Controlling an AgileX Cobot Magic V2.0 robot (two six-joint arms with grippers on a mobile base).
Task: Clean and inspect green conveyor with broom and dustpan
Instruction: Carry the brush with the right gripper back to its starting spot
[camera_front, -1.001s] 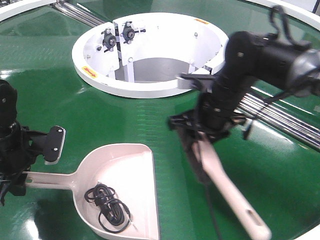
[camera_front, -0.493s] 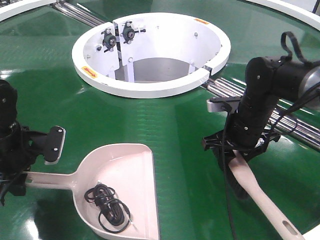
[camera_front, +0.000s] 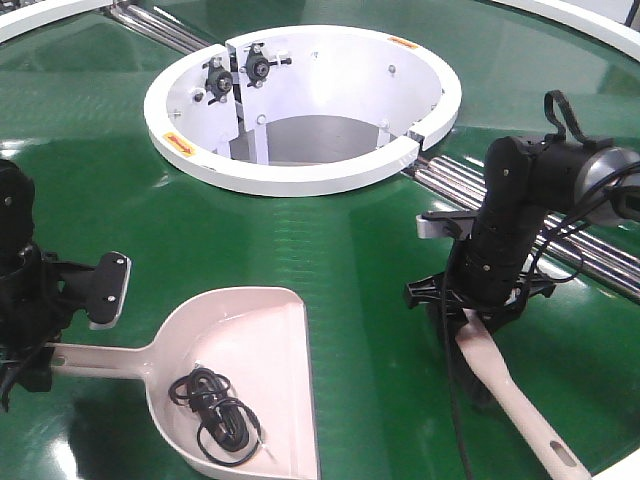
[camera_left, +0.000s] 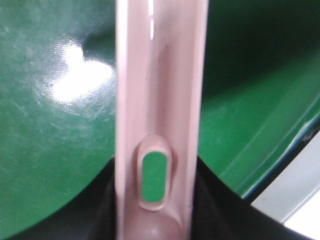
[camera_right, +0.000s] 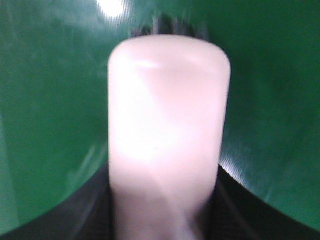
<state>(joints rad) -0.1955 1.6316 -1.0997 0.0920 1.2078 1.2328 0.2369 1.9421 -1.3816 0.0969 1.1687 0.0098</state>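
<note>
Exterior front-facing view: white ring hub (camera_front: 300, 175) beyond both pincers, silver rollers (camera_front: 575, 250) just behind the right pincer (camera_front: 470, 312); it pinches the broom (camera_front: 510, 395), handle slanting from it toward the camera over the green conveyor (camera_front: 340, 260); left pincer (camera_front: 35, 345) pinches the dustpan (camera_front: 265, 335) handle, mouth facing the right pincer, black cable coil (camera_front: 215, 415) inside
</note>
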